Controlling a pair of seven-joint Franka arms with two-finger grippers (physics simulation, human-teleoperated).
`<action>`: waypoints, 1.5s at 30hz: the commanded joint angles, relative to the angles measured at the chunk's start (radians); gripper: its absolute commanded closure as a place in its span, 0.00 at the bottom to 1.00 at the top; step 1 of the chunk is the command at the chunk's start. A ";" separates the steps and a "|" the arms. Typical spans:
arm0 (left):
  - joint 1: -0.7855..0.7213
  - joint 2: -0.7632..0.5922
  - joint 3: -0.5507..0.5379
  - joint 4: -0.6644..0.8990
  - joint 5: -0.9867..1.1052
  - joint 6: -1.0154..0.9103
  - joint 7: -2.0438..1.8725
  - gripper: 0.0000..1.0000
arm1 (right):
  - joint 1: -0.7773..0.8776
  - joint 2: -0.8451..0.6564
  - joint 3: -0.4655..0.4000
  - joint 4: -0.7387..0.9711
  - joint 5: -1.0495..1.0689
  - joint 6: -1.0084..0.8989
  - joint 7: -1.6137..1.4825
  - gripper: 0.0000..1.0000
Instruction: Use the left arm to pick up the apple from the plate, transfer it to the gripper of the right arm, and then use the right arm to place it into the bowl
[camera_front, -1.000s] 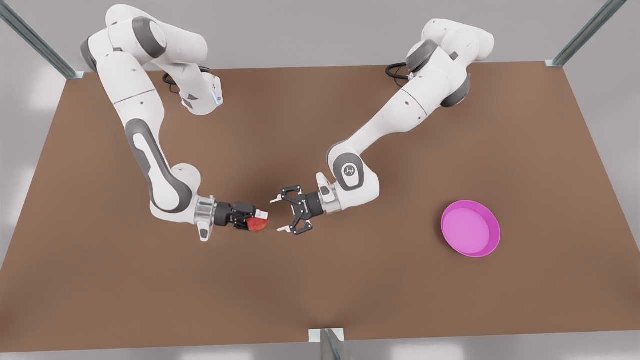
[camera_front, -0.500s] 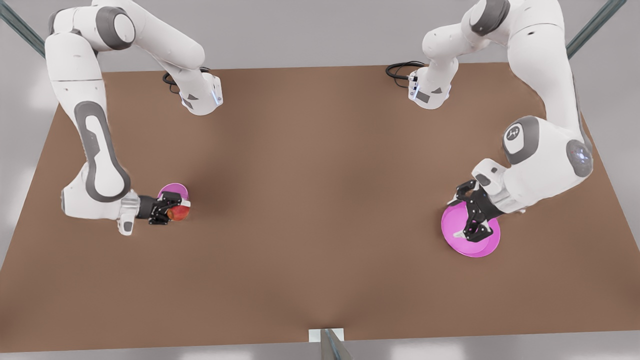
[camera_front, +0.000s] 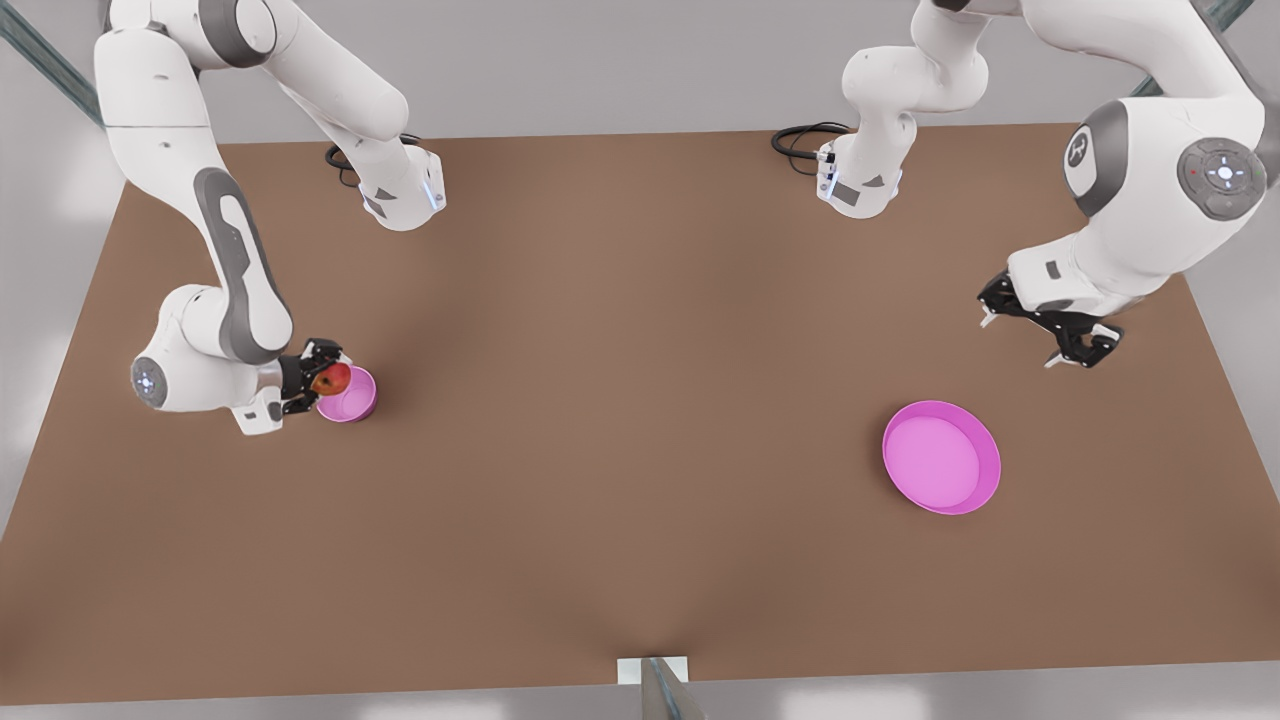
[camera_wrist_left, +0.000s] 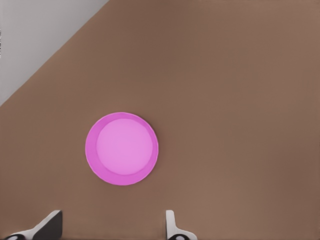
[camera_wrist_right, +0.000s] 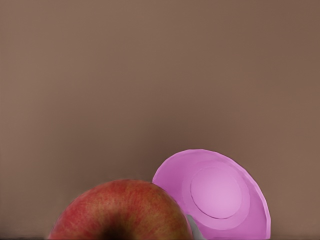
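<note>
The small red apple (camera_front: 333, 378) hangs just above the far left rim of the small deep pink bowl (camera_front: 352, 402) on the front view's left. My right gripper (camera_front: 322, 379) is shut on it. The right wrist view has the apple (camera_wrist_right: 120, 212) close up with the bowl (camera_wrist_right: 216, 192) beyond it. The wide magenta plate (camera_front: 941, 457) lies bare on the front view's right. My left gripper (camera_front: 1036, 336) hovers open above and behind it, holding nothing. The left wrist view looks down on the plate (camera_wrist_left: 121, 148) past the left gripper (camera_wrist_left: 111, 229).
The brown table (camera_front: 640, 400) carries both arm bases (camera_front: 400, 195) (camera_front: 858, 185) at its far edge. A metal bracket (camera_front: 652, 672) sits at the middle of the near edge, and frame posts stand at the far corners.
My right gripper carried the apple from the table's middle to the bowl on the front view's left. My left gripper swung back over the plate, then rose and drew away behind it.
</note>
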 joint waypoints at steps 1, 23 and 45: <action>0.006 0.000 0.000 0.000 0.004 -0.017 -0.663 0.00 | 0.001 0.000 0.001 -0.024 -0.026 0.081 -0.123 0.43; 0.006 0.000 0.000 0.000 0.001 -0.022 -0.666 0.00 | -0.010 0.035 -0.007 -0.085 -0.071 0.268 -0.189 0.00; -0.009 0.066 -0.001 0.066 -0.005 -0.011 -0.670 0.00 | 0.516 -0.172 -0.364 0.573 -0.194 -0.284 1.237 0.00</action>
